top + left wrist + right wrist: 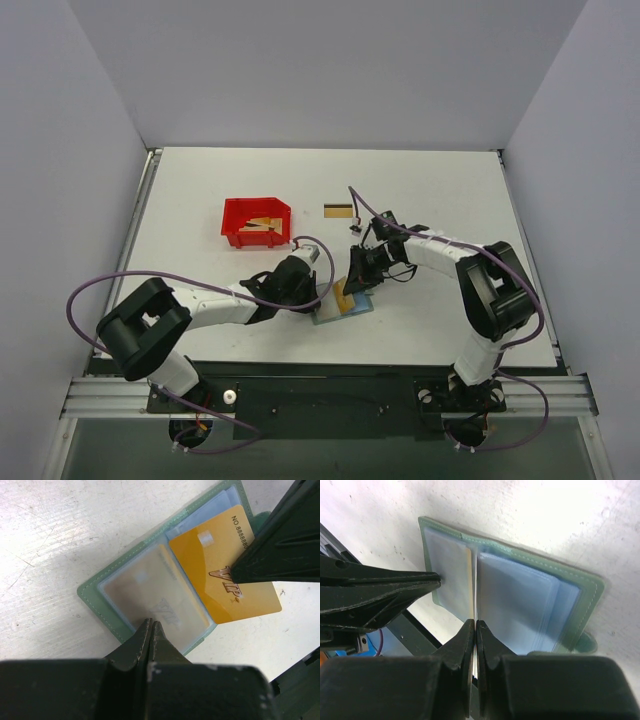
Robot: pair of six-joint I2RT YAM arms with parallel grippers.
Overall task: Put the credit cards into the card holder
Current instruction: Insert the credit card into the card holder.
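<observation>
Left wrist: right tool (236, 573) grips credit card (210, 555) over card holder (92, 592).

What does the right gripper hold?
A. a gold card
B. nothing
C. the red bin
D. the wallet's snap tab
A: the right gripper is shut on a gold card, which it holds over the open wallet.

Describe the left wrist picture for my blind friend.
A green card holder lies open on a white table. The right gripper holds a gold VIP card at its pockets; the shut left gripper touches its near page.
</observation>
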